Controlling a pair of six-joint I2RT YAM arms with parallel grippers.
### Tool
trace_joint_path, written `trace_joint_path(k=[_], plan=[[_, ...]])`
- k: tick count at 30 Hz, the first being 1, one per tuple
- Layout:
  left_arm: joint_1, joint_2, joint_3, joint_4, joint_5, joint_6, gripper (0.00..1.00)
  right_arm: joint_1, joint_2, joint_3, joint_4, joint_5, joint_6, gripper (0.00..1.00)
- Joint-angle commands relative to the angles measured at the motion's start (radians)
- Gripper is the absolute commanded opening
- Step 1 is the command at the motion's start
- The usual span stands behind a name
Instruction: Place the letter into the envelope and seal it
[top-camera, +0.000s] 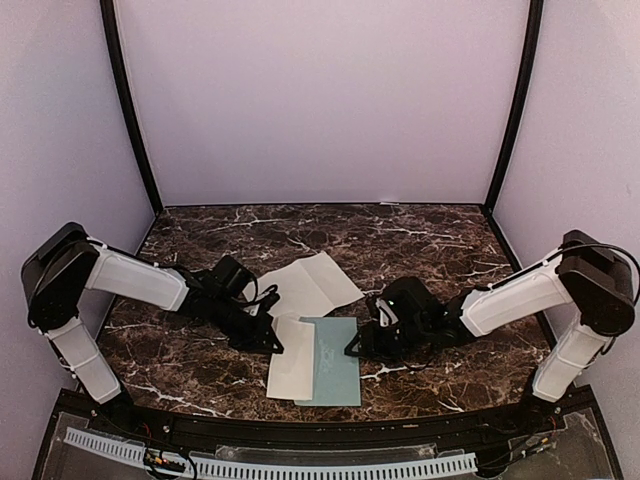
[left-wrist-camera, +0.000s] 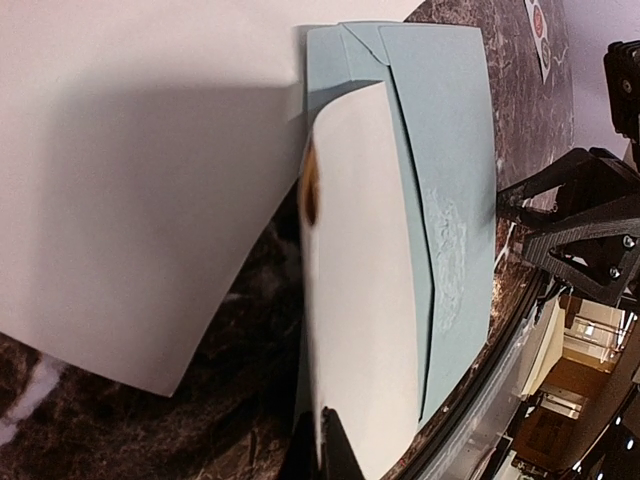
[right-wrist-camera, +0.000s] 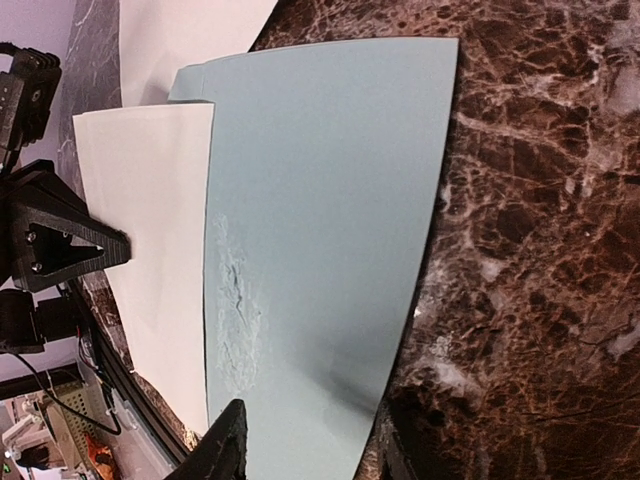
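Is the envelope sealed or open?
Open: from the envelope a whitish panel sticks out flat leftward; whether flap or letter, cannot tell.

We read no text, number or brand anywhere: the envelope is blank, and marks on the sticker strip ahead of the left claw are too small to read.

matt pale paper envelope, scuffed patch, glossy marbled table

White arms, black left end effector (silver screws).
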Motion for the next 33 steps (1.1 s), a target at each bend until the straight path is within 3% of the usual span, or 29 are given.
trace_joint_path(k=[1, 33], plan=[[0.004, 0.011, -0.006, 0.029, 0.021, 0.026, 0.0, 0.013, 0.033, 0.0, 0.006, -0.013, 0.009, 0.4], [0.002, 0.043, -0.035, 0.163, 0.078, -0.064, 0.0, 0.015, 0.057, 0.008, 0.057, -0.054, 0.017, 0.34]])
